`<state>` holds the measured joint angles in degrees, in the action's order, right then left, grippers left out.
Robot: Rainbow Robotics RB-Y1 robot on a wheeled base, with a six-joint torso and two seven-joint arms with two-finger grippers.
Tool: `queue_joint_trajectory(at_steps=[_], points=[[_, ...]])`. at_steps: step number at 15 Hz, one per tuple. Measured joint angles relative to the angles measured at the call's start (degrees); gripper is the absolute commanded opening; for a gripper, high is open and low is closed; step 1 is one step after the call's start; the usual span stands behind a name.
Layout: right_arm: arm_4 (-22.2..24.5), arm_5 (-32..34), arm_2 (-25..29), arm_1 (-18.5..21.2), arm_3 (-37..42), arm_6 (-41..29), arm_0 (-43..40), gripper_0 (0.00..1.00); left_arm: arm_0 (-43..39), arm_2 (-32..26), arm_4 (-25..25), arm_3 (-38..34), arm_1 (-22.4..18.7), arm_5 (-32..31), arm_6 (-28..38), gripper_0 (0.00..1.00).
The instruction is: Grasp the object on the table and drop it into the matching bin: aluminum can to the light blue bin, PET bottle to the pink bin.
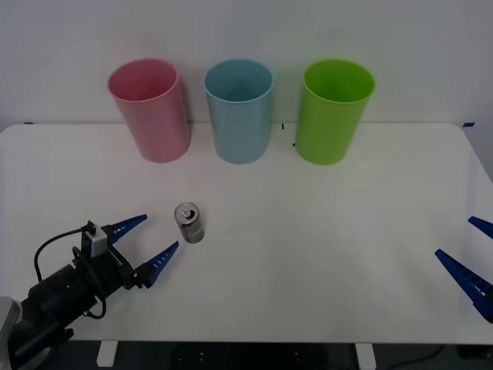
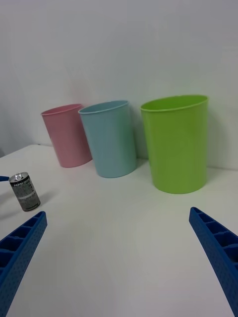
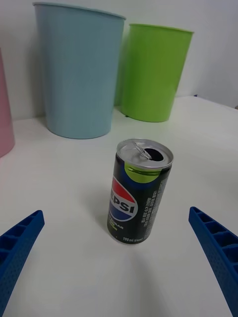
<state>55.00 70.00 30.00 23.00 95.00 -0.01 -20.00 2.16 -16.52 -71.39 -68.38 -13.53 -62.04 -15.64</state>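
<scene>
A: What's nearest?
B: Left gripper [image 1: 146, 240] near table's [image 1: 323, 254] front-left corner, fingers spread, aimed at upright aluminum can [image 1: 189, 223] just ahead; not touching.
A: Right gripper [image 1: 471, 254]?
B: Parked at front-right edge, also spread.
A: Farther?
B: Light blue bin [image 1: 239, 110], can's likely target, along back edge beside pink bin [image 1: 150, 109].

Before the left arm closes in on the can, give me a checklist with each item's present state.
1. Can upright on the table: ok.
2. Left gripper open, jaws spread wide: ok.
3. Can lined up between the jaws, as the left wrist view shows it: ok.
4. Jaws around the can: not ok, the can is ahead of the tips.
5. Light blue bin upright, mouth open: ok.
6. Right gripper open at the table's right edge, away from the can: ok.
</scene>
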Motion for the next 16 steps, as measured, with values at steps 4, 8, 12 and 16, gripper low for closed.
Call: queue_joint_trajectory(at_steps=[4,8,12,16], points=[[0.0,0.0,0.0,0.0,0.0,0.0,0.0,1.00,2.9,0.9,-0.9,3.0,0.1,0.0,-0.8,1.00],[0.0,0.0,0.0,0.0,0.0,0.0,0.0,1.00,4.2,1.0,-3.2,3.3,0.7,0.3,-0.8,1.00],[0.0,0.0,0.0,0.0,0.0,0.0,0.0,1.00,6.0,1.5,-5.2,4.6,0.9,0.5,-1.5,1.00],[0.0,0.0,0.0,0.0,0.0,0.0,0.0,1.00,8.8,2.1,-6.5,7.9,0.9,0.7,-3.2,1.00]])
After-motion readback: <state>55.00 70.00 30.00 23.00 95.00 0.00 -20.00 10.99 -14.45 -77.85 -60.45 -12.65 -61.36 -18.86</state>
